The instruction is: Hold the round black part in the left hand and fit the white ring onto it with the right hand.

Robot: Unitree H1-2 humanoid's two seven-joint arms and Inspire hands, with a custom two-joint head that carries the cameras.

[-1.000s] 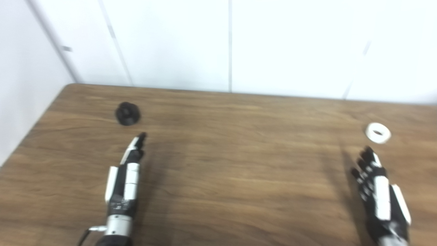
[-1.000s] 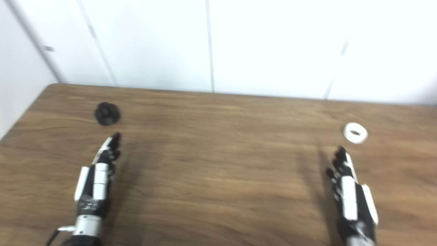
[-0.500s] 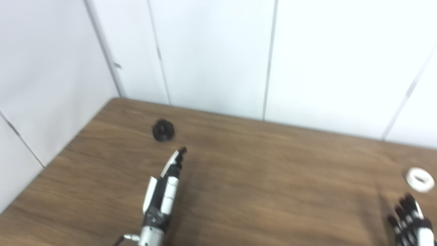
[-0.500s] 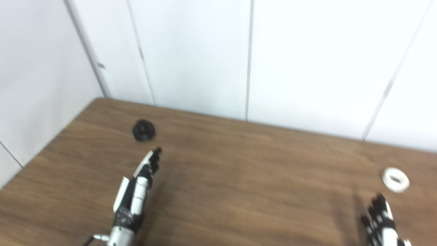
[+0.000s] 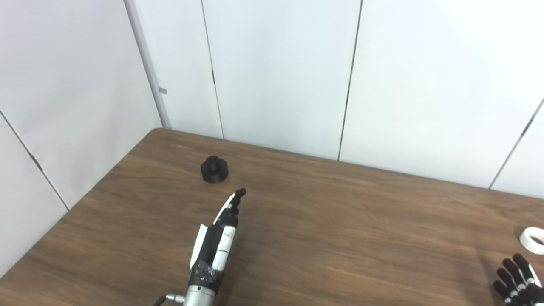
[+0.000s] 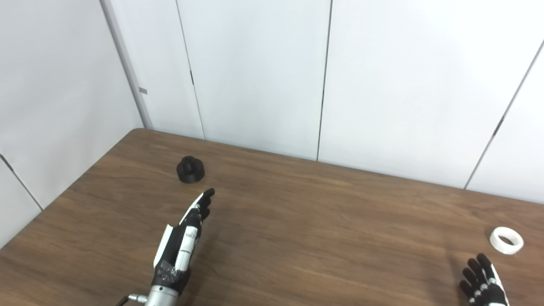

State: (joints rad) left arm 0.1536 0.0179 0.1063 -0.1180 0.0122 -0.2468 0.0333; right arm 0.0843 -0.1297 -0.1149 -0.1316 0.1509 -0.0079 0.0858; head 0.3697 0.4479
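While cropped leftward, white ring [image 6: 505, 240] shows whole.

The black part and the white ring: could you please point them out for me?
black part [image 6: 190, 169], right eye view, on its side wall.
white ring [image 6: 505, 240], right eye view, on its rim.

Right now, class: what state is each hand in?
Left hand: open, holding nothing, fingers extended toward the round black part.
Right hand: open, holding nothing, near the white ring.
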